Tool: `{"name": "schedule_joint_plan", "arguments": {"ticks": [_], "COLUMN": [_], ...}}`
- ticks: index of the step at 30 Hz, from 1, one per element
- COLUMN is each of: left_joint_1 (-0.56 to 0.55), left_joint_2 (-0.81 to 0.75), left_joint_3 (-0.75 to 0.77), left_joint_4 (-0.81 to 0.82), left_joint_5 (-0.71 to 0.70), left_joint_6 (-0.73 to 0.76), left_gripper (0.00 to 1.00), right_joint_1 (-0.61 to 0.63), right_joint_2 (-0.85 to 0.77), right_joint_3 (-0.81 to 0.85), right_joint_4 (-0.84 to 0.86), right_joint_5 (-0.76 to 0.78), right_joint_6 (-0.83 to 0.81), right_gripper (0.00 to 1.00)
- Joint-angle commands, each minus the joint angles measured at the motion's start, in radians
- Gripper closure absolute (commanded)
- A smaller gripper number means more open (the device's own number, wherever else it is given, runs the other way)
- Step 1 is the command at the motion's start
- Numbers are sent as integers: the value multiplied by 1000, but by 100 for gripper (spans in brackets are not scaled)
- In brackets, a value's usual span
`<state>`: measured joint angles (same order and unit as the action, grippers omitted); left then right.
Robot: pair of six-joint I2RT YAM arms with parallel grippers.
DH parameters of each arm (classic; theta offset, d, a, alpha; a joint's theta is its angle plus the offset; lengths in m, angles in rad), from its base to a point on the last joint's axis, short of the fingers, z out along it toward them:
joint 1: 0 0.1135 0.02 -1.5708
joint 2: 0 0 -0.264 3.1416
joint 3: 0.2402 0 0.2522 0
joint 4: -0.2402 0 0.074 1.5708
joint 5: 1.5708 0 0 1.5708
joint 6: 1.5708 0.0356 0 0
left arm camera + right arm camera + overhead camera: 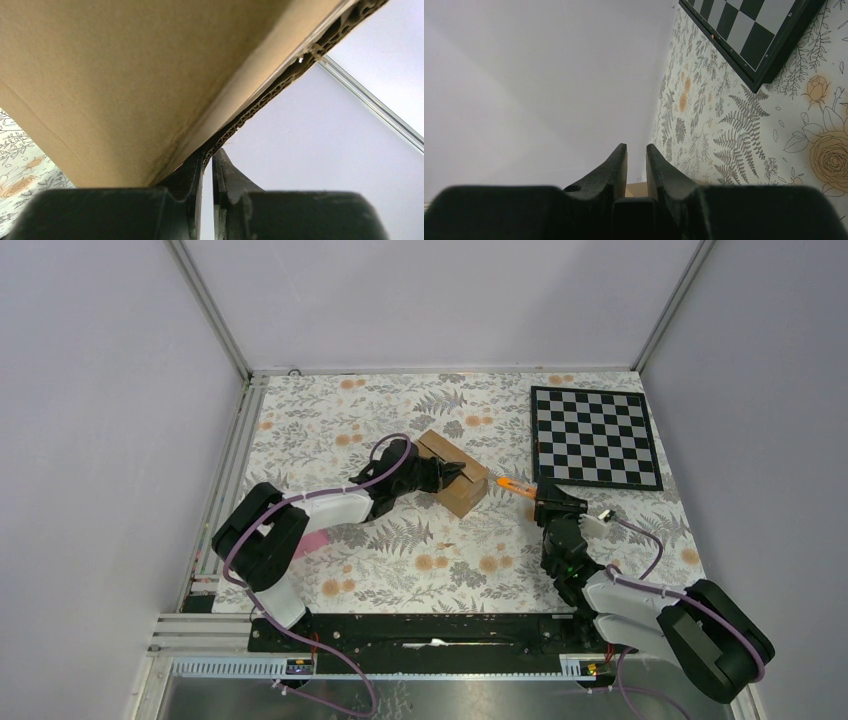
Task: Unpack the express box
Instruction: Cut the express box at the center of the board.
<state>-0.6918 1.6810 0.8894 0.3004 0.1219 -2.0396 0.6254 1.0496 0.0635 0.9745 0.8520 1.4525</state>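
Note:
The express box [455,480] is a small brown carton lying on the floral cloth at mid-table. My left gripper [452,473] is shut on its cardboard wall; in the left wrist view the fingertips [200,167] pinch the corrugated edge of the box [125,75], which fills the upper left of the frame. My right gripper [545,498] is to the right of the box, apart from it, and shut on the slim orange-and-black cutter [516,485], whose orange tip points toward the box. In the right wrist view the cutter's black body [636,207] sits between the nearly closed jaws of the gripper [636,150].
A chessboard [594,436] lies at the back right and also shows in the right wrist view [754,30]. A pink object [314,541] peeks out under my left arm. Grey walls and metal rails enclose the table.

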Motion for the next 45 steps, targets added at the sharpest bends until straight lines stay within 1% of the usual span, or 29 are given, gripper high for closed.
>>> {"name": "schedule_joint_plan", "arguments": {"ticks": [1, 12, 22, 33, 41, 45], "left_joint_1": [-5, -6, -5, -4, -5, -5], "left_joint_2": [-18, -21, -17, -11, -3, 4], "left_joint_3": [-12, -20, -18, -19, -23, -19], "left_joint_4": [48, 47, 44, 49, 62, 69], "left_joint_5": [3, 5, 11, 11, 16, 25], "left_joint_6": [-301, -301, -298, -297, -300, -301], "left_gripper": [100, 100, 100, 100, 100, 100], "right_joint_1": [0, -4, -34, -50, -49, -50], "right_joint_2": [-20, -32, -47, -61, -101, -82], "right_joint_3": [-10, -19, -28, 4, 16, 23], "right_joint_4": [-40, -41, -56, -18, -59, -42], "right_joint_5": [10, 26, 22, -49, -76, -91], "right_joint_6": [-4, 8, 16, 13, -10, -12], "right_gripper": [100, 100, 100, 100, 100, 100]}}
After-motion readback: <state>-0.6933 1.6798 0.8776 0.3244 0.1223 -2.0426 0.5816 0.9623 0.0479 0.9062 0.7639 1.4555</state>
